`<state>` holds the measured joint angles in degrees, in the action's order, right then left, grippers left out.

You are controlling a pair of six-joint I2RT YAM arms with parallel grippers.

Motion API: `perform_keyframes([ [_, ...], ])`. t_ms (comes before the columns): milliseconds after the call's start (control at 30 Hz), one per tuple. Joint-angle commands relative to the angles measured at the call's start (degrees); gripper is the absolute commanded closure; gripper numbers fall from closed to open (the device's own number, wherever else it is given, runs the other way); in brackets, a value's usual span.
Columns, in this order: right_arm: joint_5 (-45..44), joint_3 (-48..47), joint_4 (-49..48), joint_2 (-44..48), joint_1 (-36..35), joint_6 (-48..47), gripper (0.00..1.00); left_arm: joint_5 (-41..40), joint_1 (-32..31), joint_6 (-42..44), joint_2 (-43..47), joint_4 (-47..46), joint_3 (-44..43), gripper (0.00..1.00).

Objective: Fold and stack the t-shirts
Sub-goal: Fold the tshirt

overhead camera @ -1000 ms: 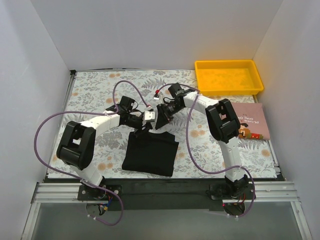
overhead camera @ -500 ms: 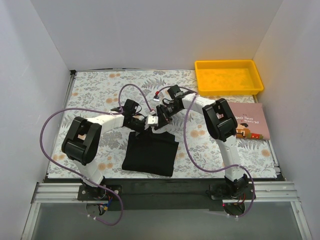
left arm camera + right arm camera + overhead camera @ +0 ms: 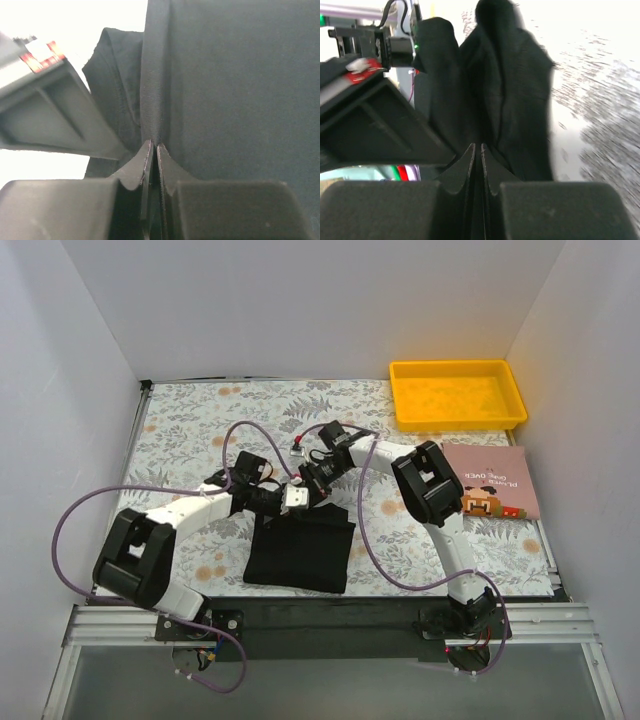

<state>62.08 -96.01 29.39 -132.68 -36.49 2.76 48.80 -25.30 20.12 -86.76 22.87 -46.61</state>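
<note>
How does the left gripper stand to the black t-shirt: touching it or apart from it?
Touching. The left wrist view shows the left gripper pinching a ridge of the black t-shirt, fingertips pressed onto the fabric with no gap.

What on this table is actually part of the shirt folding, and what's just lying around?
Part of the job: folded pink t-shirt; black t-shirt; left gripper and right gripper, each shut on its fabric.
Lying about: tray.
</note>
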Motion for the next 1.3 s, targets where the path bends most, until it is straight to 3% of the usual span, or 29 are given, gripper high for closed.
perform_keyframes([
  [0,3.8,-0.8,-0.4,-2.2,-1.0,-2.2,0.88,-1.5,-1.2,0.3,6.5,-5.4,4.0,1.0],
  [300,4.6,-0.1,1.4,-8.0,-1.2,-6.8,0.88,-5.6,-1.7,0.0,14.9,-18.1,11.8,1.0],
  [500,4.4,0.8,3.3,-8.6,-1.1,-10.1,0.88,-9.8,-1.7,-3.3,14.1,-27.2,11.6,1.0],
  [867,4.4,1.5,4.1,-8.1,-1.1,-11.4,0.88,-11.4,0.9,-3.6,8.4,-33.3,9.3,1.0],
  [1000,4.2,1.4,4.1,-7.8,-1.1,-11.4,0.87,-14.1,1.1,-4.9,8.1,-39.8,11.8,1.0],
  [1267,3.5,-2.6,5.1,-5.9,-1.1,-10.0,0.85,-9.3,1.0,-4.4,12.3,-40.6,15.9,1.0],
])
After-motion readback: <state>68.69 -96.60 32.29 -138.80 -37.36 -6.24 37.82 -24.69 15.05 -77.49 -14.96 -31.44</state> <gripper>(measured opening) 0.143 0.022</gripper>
